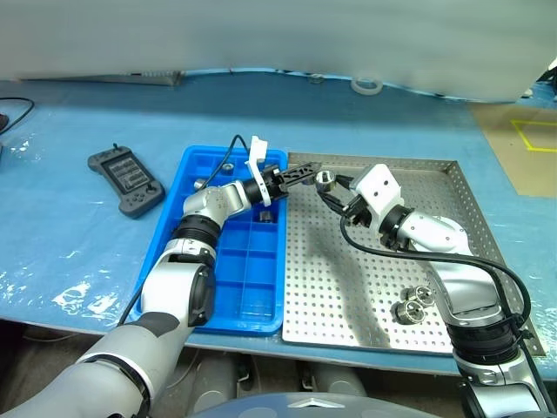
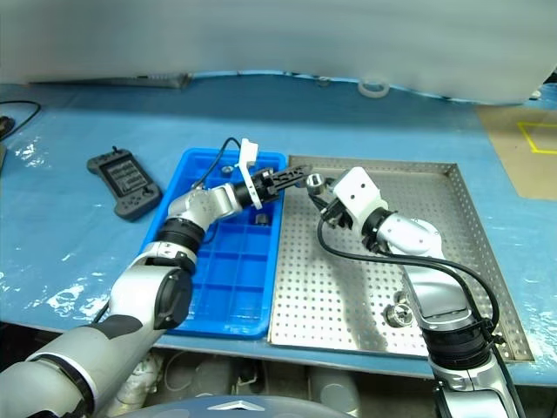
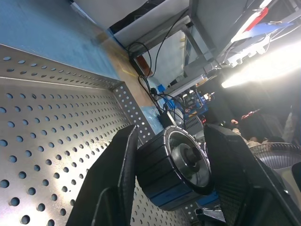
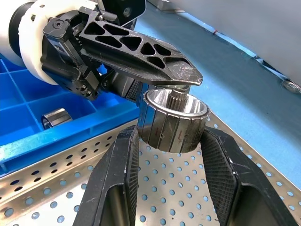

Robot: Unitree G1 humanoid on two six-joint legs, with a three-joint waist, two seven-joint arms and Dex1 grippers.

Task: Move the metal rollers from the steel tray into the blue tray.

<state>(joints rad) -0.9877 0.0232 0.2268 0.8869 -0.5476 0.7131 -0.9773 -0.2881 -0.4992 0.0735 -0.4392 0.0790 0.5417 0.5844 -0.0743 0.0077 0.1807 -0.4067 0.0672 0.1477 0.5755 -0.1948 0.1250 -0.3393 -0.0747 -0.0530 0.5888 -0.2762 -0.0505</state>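
Above the steel tray (image 1: 452,218) — beside the blue tray (image 1: 196,174) — the left gripper (image 1: 306,174) and right gripper (image 1: 333,187) both clasp one metal roller (image 1: 325,178).

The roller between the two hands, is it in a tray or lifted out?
Lifted out. The roller hangs above the steel tray, gripped by the right hand and the left hand together.

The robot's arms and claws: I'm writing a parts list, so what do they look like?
Both arms have glossy silver-grey shells with black joint bands. Each wrist carries a white block and a thin black cable. The left claw and right claw each have two black fingers with triangular cut-outs and textured pads.
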